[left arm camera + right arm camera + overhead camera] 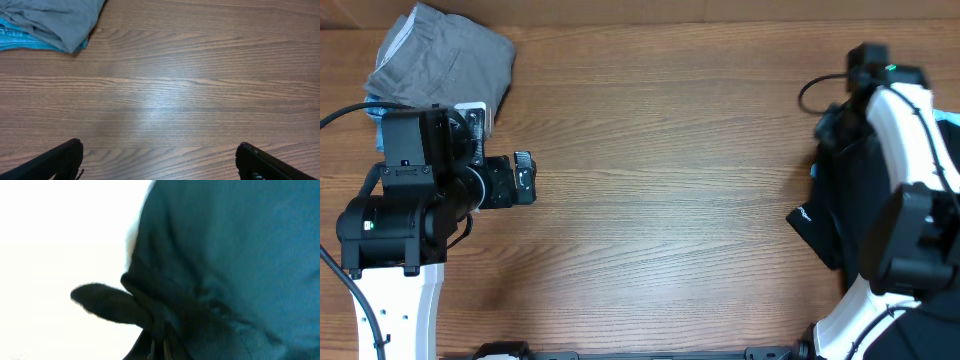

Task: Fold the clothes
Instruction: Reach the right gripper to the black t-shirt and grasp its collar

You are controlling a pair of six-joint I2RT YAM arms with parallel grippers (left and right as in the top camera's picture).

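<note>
At the far left corner of the wooden surface point(670, 150) lies a crumpled grey garment point(445, 55). A light-blue piece point(20, 41) sticks out from under its edge, touching it. Just beside this pile stands the left arm point(395, 215). In its wrist view the left fingers point(60, 162) are spread wide apart with only bare wood between them. They hold nothing and are clear of the grey cloth.

The middle of the surface carries nothing but wood grain.

At the right edge a black garment point(850, 200) lies bunched up and partly hidden beneath the right arm point(905, 150). A small white logo point(803, 213) shows at its left corner. In the right wrist view dark cloth fills most of the picture and gathers into a tight pucker point(155, 320) low in the middle. The right fingers are closed together, pinching that fold of the black garment, though the cloth mostly hides them.
</note>
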